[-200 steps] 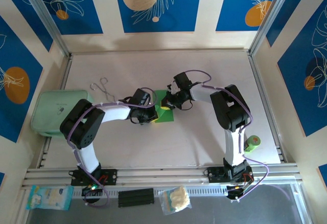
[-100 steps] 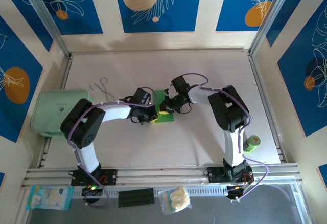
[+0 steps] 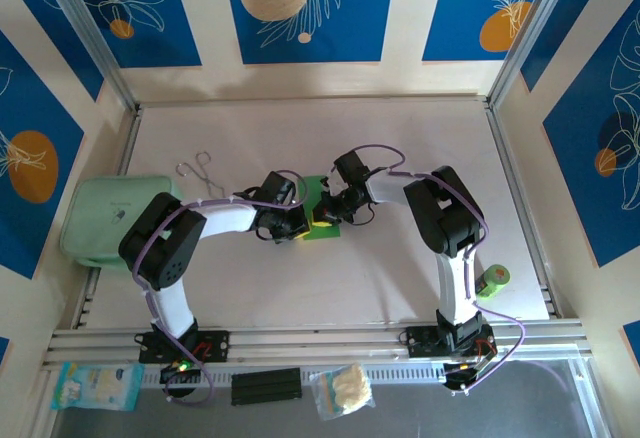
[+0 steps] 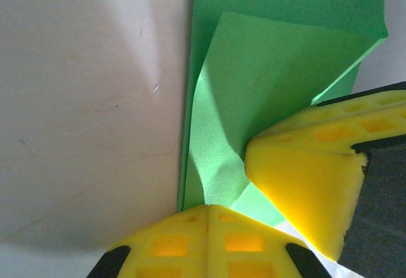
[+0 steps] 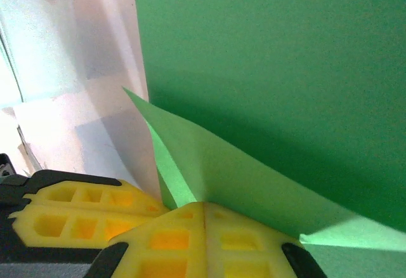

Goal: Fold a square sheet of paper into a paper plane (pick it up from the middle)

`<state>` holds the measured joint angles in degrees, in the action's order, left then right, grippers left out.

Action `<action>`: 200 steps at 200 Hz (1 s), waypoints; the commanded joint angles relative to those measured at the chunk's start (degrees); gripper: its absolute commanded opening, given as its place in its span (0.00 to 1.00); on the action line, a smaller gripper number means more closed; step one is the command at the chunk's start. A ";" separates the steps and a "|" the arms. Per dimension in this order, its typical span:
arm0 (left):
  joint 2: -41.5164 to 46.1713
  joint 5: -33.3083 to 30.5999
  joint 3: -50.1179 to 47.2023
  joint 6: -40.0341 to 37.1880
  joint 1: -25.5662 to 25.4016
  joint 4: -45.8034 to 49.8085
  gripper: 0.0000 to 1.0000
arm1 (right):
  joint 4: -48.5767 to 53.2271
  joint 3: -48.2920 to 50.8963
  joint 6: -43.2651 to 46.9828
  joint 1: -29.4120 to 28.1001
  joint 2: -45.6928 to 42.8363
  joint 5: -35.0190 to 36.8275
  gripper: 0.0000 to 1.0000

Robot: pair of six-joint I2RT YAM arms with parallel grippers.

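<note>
- Left hand (image 4: 206, 209): it reaches in from the left at mid-table (image 4: 89, 100). The yellow fingers are pressed together with no gap, and a raised flap of paper runs into their seam. I judge that it is gripping the flap.
- The square sheet of paper (image 4: 279, 68): it lies mid-table directly between the two hands. Most of it is flat, and one corner is lifted and creased over the rest. The crease runs roughly away from the fingertips, and the free edge stands clear of the flat part.
- Right hand (image 5: 204, 205): it comes in from the right with its fingers closed tight and pressing down on the same lifted flap, just beside the left hand's fingers.
- Finding: neither arm is nearer, since both are already on the sheet. In my judgement, the next fold depends on carrying the flap across the sheet's centre line.
</note>
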<state>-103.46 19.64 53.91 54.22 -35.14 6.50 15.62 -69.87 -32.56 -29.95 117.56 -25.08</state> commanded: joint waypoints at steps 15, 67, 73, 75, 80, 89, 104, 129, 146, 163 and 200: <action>-2.80 -2.32 -2.79 1.15 -0.21 8.44 0.00 | -3.07 2.49 2.26 2.13 0.22 6.45 0.01; -2.87 -2.06 -4.06 1.49 -0.21 8.18 0.00 | -5.25 2.30 -2.11 5.73 -0.75 5.90 0.02; -2.82 -2.04 -4.10 1.50 -0.22 8.15 0.00 | -5.18 2.19 -2.56 5.89 -0.77 5.92 0.02; -2.80 -2.06 -4.19 1.50 -0.20 8.17 0.00 | -5.16 2.15 -2.66 6.01 -0.82 5.92 0.02; -2.72 -2.02 -4.17 1.50 -0.20 8.11 0.00 | -4.88 2.05 -3.06 6.17 -0.84 5.92 0.02; -2.67 -1.91 -4.19 1.41 -0.24 8.17 0.00 | -4.40 1.69 -3.52 6.52 -0.82 5.92 0.02; -2.61 -1.81 -4.16 1.35 -0.26 8.13 0.00 | -4.01 1.50 -4.15 6.93 -0.87 6.10 0.01; -2.53 -1.74 -4.08 1.33 -0.22 8.17 0.00 | -3.58 1.06 -5.06 7.98 -0.83 6.46 0.02; -2.43 -1.73 -4.08 1.24 -0.28 8.10 0.00 | -3.32 0.52 -5.97 8.68 -0.84 6.84 0.02; -2.45 -1.65 -4.10 1.18 -0.22 8.00 0.00 | -1.64 -0.68 -7.29 9.45 -0.84 8.23 0.01; -2.53 -1.46 -3.50 0.86 -0.21 7.82 0.00 | 3.25 -5.62 -9.28 10.52 -0.99 9.75 0.00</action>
<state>-103.31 19.86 53.01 55.24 -35.11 5.15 14.52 -72.05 -39.92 -20.73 117.21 -19.14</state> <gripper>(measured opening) 0.060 0.048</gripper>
